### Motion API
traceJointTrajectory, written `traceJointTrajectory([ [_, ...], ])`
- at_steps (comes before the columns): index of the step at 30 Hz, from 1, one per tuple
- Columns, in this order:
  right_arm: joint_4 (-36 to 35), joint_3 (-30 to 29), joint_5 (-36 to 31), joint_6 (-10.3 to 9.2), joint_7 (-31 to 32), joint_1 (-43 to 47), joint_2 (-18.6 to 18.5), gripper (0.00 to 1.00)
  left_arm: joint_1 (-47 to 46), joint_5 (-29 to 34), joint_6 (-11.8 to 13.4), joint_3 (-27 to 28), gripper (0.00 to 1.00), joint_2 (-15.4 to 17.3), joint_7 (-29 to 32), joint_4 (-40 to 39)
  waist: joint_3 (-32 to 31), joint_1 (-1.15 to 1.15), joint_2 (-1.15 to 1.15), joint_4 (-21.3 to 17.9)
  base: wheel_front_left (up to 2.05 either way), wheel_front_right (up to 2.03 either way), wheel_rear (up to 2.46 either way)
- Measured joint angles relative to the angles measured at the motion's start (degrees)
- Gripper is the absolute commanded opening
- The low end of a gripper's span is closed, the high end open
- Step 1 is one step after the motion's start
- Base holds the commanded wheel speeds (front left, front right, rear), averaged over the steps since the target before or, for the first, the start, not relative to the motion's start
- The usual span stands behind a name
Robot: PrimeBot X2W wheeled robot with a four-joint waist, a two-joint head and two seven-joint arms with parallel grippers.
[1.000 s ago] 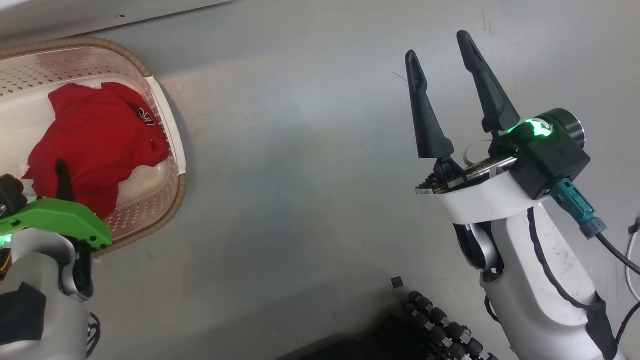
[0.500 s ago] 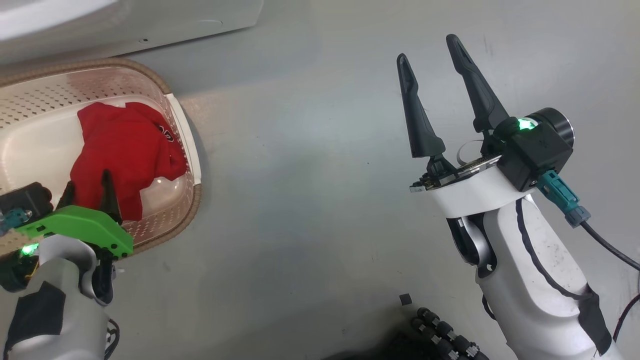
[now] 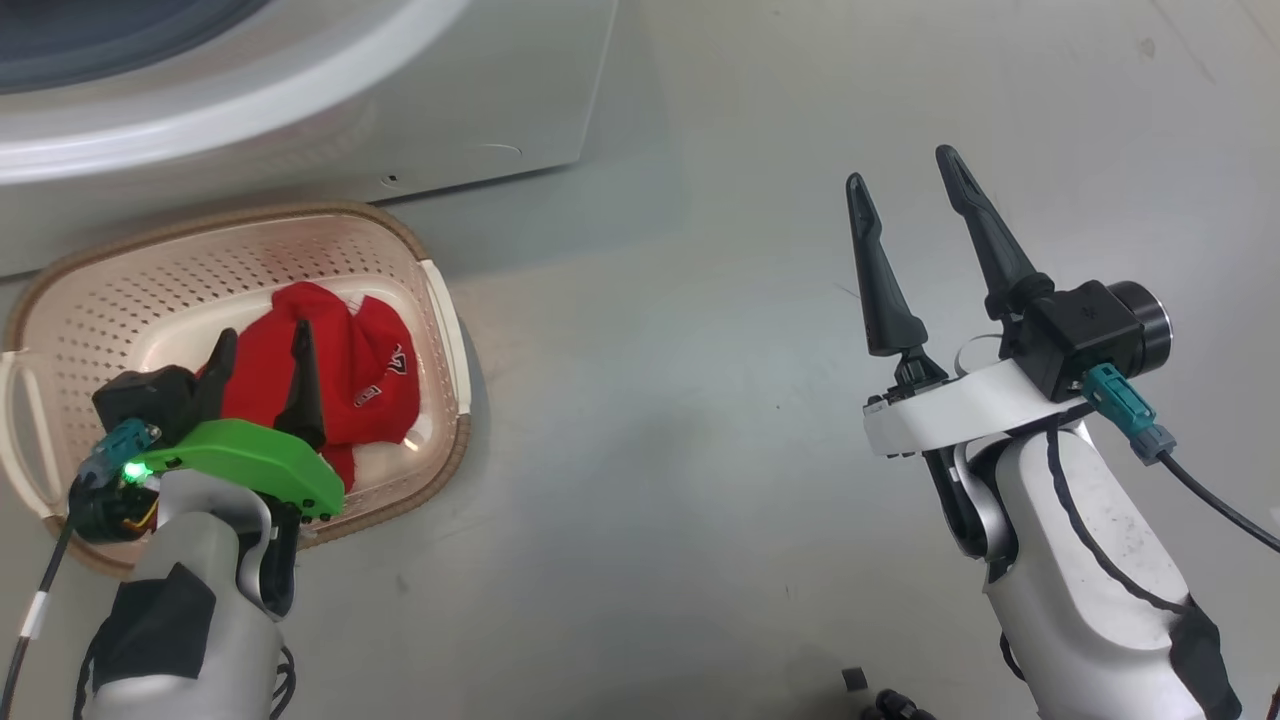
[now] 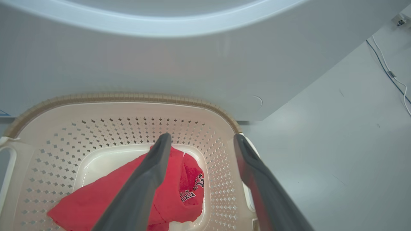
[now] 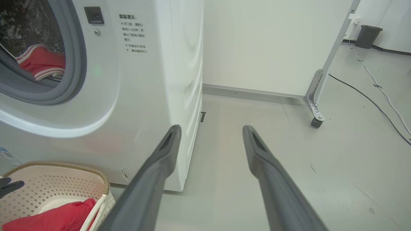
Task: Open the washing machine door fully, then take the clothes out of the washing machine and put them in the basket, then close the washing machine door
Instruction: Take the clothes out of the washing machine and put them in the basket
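Our left gripper (image 3: 262,340) has its two dark fingers spread wide and holds nothing. It hangs over the basket (image 3: 250,212) at about 8 o'clock in the head view, fingers pointing toward 12 o'clock. In the left wrist view the same gripper (image 4: 202,137) looks down into the basket (image 4: 128,96), with nothing pinched between the fingers.

Below it a red garment (image 3: 365,370) lies crumpled on the basket's floor. It is bright red, with a small patch of white-and-dark lettering near its 3 o'clock edge, and in the left wrist view the garment (image 4: 90,199) spreads toward 7 o'clock. We cannot tell whether the fingers touch the cloth.

The basket is cream plastic with perforated walls, a brown woven-look rim and pale side handles. It stands on the grey floor (image 3: 650,400), just in front of the washing machine (image 3: 300,100) at 11 o'clock.

Our right gripper (image 3: 900,168), at 3 o'clock and well apart from the basket, is also spread wide and empty above bare floor. Its wrist view looks past the gripper (image 5: 212,128) at the white machine (image 5: 144,96). At 10 o'clock there, inside the grey rubber ring (image 5: 77,64), a second red garment (image 5: 41,62) with white striped trim lies in the drum (image 5: 25,25).
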Motion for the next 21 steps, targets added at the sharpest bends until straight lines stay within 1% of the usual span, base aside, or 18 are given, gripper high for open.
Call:
traceJointTrajectory([
  [5, 1.1, -1.4, 0.0, 0.03, 0.0, 1.7, -0.3, 1.0, 0.6, 0.5, -0.3, -0.1, 1.0, -0.7, 0.0, -5.3, -3.7, 0.0, 0.0, 2.2, 0.0, 0.0, 0.0],
  [10, 1.8, -3.8, 0.7, 0.33, 0.0, 4.3, -0.3, 1.0, 2.1, 2.9, -0.4, 2.0, 1.0, -0.9, 0.1, -16.5, -7.6, 0.0, 0.0, 4.7, 0.0, 0.0, 0.0],
  [13, 2.4, -4.7, 1.0, 0.34, 0.0, 5.9, -0.4, 1.0, 3.1, 3.9, -0.4, 2.8, 1.0, -1.0, 0.1, -21.2, -10.0, 0.0, 0.0, 6.1, 0.0, 0.0, 0.0],
  [21, 4.1, -5.0, 1.0, 0.86, 0.0, 10.0, -0.3, 1.0, 11.0, 6.8, -0.1, 2.7, 1.0, -1.0, 0.1, -25.7, -16.9, 0.0, 0.0, 8.9, 0.0, 0.0, 0.0],
])
